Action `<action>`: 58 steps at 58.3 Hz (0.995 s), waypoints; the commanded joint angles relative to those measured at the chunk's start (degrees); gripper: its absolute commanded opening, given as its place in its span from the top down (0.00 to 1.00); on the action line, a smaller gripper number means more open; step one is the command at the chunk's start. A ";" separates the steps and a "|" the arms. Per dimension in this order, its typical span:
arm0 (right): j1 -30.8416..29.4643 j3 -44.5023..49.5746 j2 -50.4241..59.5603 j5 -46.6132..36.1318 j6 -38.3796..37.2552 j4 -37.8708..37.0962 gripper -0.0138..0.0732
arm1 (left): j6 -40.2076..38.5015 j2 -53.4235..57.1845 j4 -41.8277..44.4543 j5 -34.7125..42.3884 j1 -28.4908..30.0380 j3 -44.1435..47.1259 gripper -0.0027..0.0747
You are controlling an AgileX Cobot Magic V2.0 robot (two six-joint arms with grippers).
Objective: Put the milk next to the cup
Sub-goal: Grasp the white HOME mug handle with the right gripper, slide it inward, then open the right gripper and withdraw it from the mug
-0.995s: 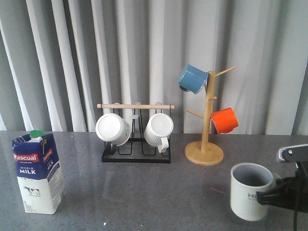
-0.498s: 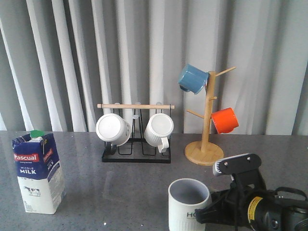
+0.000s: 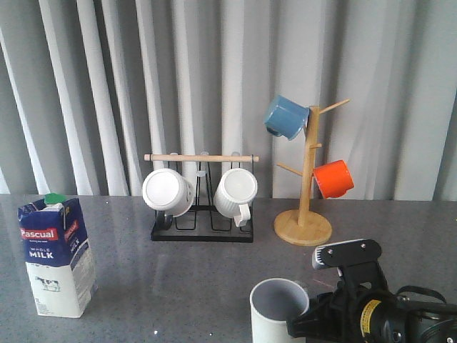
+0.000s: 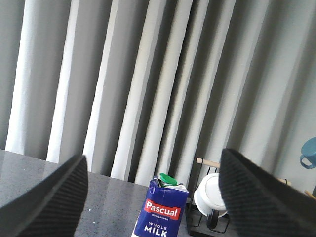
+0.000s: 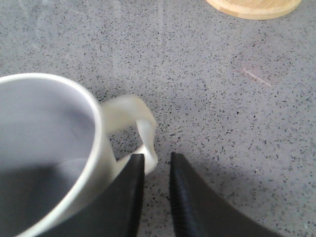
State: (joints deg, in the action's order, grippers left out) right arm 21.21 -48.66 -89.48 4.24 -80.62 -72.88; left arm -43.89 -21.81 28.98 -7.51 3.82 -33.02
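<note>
The milk [image 3: 57,257] stands upright at the table's left front, a blue-and-white Pascual carton with a green cap. It also shows in the left wrist view [image 4: 160,215], far ahead between my wide-open left gripper's [image 4: 153,154] fingers. The cup [image 3: 278,307], a pale mug with a grey inside, is at the front middle, its lower part cut off by the frame edge. My right gripper [image 3: 303,325] is at its right side. In the right wrist view the cup [image 5: 44,148] fills the left, and my right gripper [image 5: 157,157] has its fingers close together at the handle [image 5: 148,133].
A black wire rack [image 3: 202,230] with a wooden bar holds two plain white mugs at the back middle. A wooden mug tree [image 3: 303,227] with a blue mug [image 3: 285,116] and an orange mug [image 3: 333,179] stands at the back right. Curtains hang behind.
My right arm carried the cup from the right front to the front middle, and it now sits slightly lower in view. The milk has not moved.
</note>
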 commanded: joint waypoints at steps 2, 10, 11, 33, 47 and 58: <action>-0.14 -1.79 2.04 0.20 -0.39 0.42 0.52 | -0.22 -0.90 0.14 3.25 0.02 -1.84 0.27; -0.14 -1.79 2.17 1.70 -0.33 1.22 0.44 | -0.22 -0.90 0.14 3.25 0.02 -1.84 0.27; -0.14 -1.79 2.17 2.02 -0.33 1.21 0.43 | -0.22 -0.90 0.14 3.25 0.02 -1.84 0.27; -0.08 -1.79 13.35 6.06 3.10 5.73 0.43 | -0.22 -0.90 0.15 2.44 0.02 -1.84 0.27; 8.79 -1.79 26.10 26.00 29.16 21.21 0.56 | -0.22 -0.90 0.15 -1.06 0.02 -1.84 0.27; 15.88 -0.39 33.48 38.40 51.20 35.50 0.86 | -0.22 -0.90 0.15 -1.48 0.02 -1.84 0.27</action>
State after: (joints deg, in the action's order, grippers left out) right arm 34.85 -48.60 -59.67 39.57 -39.24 -42.03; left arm -43.89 -21.81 28.98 -12.11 3.82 -33.02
